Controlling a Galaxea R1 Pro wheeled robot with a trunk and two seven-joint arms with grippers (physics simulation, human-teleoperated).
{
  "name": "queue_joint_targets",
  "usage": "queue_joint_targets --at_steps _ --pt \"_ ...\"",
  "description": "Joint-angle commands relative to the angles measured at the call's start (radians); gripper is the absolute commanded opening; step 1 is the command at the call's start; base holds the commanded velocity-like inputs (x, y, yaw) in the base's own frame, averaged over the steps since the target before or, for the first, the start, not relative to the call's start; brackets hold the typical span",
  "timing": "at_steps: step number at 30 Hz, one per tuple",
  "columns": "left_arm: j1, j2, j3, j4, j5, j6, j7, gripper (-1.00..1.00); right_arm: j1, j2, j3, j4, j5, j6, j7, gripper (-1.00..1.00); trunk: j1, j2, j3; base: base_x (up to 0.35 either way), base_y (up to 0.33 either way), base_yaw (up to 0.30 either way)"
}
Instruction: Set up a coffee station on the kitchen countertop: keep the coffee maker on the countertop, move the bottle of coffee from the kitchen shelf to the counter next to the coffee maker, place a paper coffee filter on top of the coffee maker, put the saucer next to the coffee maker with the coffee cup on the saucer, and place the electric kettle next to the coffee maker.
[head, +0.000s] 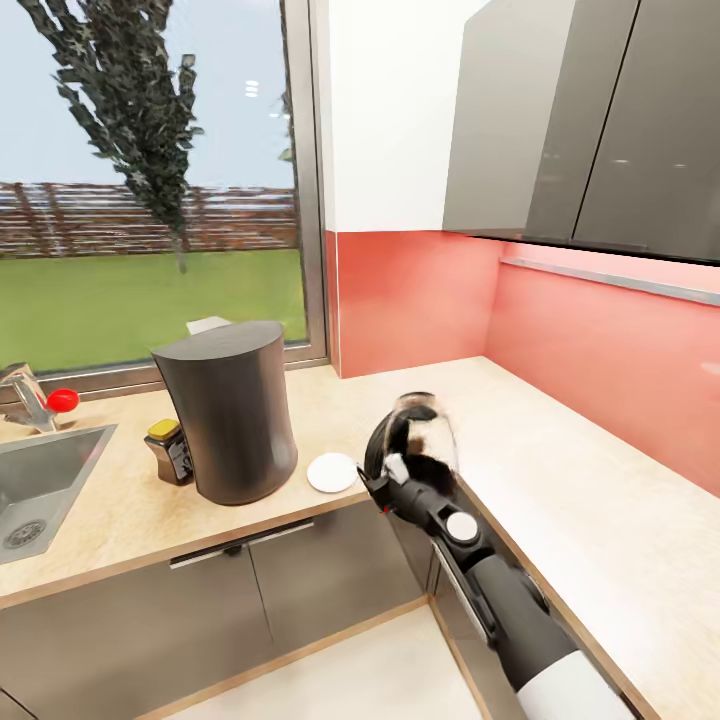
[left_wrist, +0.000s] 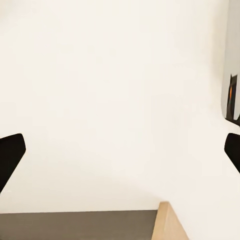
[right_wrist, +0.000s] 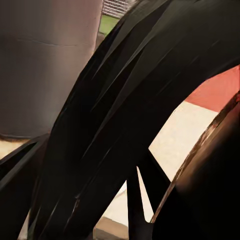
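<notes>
Holding the electric kettle (head: 425, 440) by its handle, the right gripper (head: 392, 478) has fingers pinching it just right of the saucer (head: 332, 472), itself beside the coffee maker (head: 232, 412). Bottle of coffee (head: 170, 450) sits at its left. Judged outstanding: kettle placement, cup, filter. Left fingers (left_wrist: 11, 155) spread.

Beige countertop (head: 560, 470), red backsplash (head: 420, 300) — sunny window (head: 150, 180).

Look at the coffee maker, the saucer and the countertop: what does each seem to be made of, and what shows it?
Coffee maker: probably dark grey matte plastic or brushed metal; its sides show a soft, dull sheen. Saucer: looks like white glazed ceramic, smooth and plain, though paper cannot be excluded. Countertop: pale beige with faint grain, seemingly wood-look laminate.
</notes>
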Motion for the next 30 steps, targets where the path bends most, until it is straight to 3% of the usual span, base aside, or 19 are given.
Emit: queue_joint_targets --at_steps 1,4,8,9,15,30 --pt "-0.001 0.000 -0.008 0.002 0.003 0.001 0.002 1.00 -0.001 0.003 0.001 -0.001 0.043 0.001 0.026 -1.00 0.001 -0.002 -0.002 0.000 0.000 0.000" --pt "-0.001 0.000 -0.008 0.002 0.004 0.007 0.001 1.00 -0.001 0.008 0.003 -0.001 0.114 -0.005 0.094 -1.00 0.001 -0.002 -0.002 0.000 0.000 0.000" --pt "-0.001 0.000 -0.007 0.002 0.004 0.011 0.001 1.00 -0.001 0.015 0.016 -0.019 0.141 -0.006 0.129 -1.00 0.001 -0.002 -0.002 0.000 0.000 0.000" --pt "-0.001 0.000 -0.006 0.002 0.004 0.013 0.002 1.00 -0.001 0.018 0.059 -0.046 0.145 -0.004 0.133 -1.00 0.001 -0.002 -0.002 0.000 0.000 0.000" --pt "-0.001 0.000 -0.007 0.003 0.008 0.015 0.003 1.00 -0.001 0.025 0.143 -0.173 0.147 0.006 0.136 -1.00 0.001 -0.002 -0.002 0.001 0.000 0.000" --pt "-0.001 0.001 -0.002 0.003 0.015 0.016 0.002 1.00 -0.001 0.024 0.148 -0.148 0.143 0.003 0.130 -1.00 0.001 -0.002 -0.002 0.147 0.000 0.000"
